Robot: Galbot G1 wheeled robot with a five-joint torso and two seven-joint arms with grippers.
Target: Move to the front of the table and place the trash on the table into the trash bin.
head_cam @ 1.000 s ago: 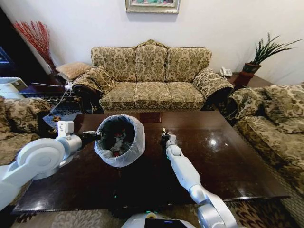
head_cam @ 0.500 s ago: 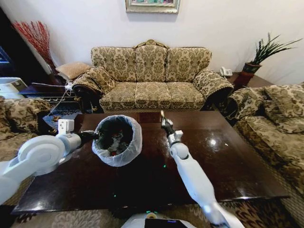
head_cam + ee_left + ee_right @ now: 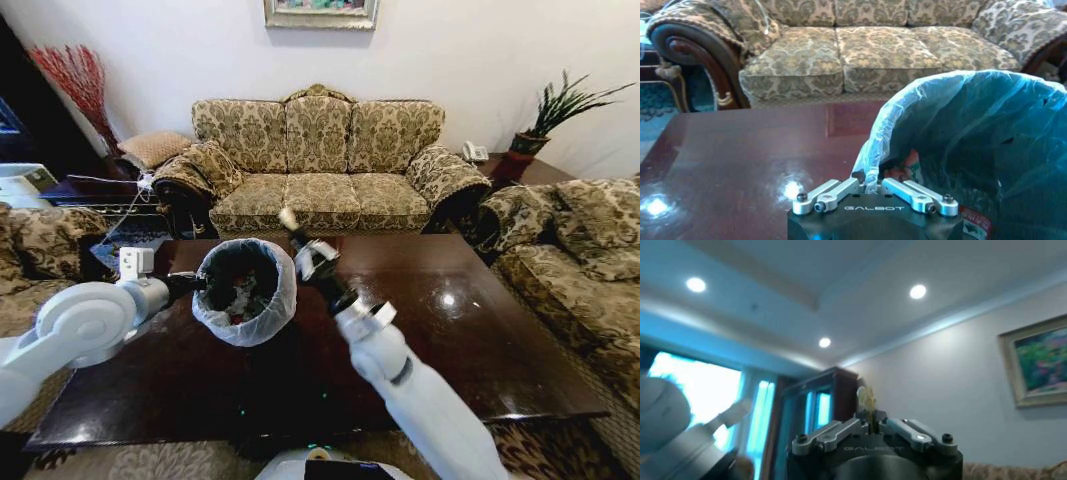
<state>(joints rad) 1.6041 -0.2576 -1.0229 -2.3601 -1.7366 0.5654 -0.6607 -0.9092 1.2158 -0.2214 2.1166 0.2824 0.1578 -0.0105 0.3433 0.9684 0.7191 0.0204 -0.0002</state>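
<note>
The robot is standing at the front of the counter (image 3: 470, 330), which is running across the lower half of the head view, and the drop-off step is in hand. The right gripper (image 3: 291, 222) is hovering just right of the trash bin (image 3: 245, 290), above its rim near the middle of the frame, with its fingers (image 3: 870, 427) pressed together on a small pale scrap of trash (image 3: 865, 399). In the right wrist view that scrap is sticking straight out from between the fingertips — its long axis is following the gripper's own line, which in the head view is tilting up and toward the frame's upper left.

The left gripper (image 3: 872, 187) is pinching the rim of the white bag liner (image 3: 870, 176), steadying the bin, which is sitting on the counter left of centre. Its mouth is facing upward and slightly toward the camera, and bits of trash are lying inside.

By my reading, the next move calls for carrying the scrap a little further left over the bin's opening and tipping it downward before spreading the fingers — released now, it might land on the rim or the counter.
</note>
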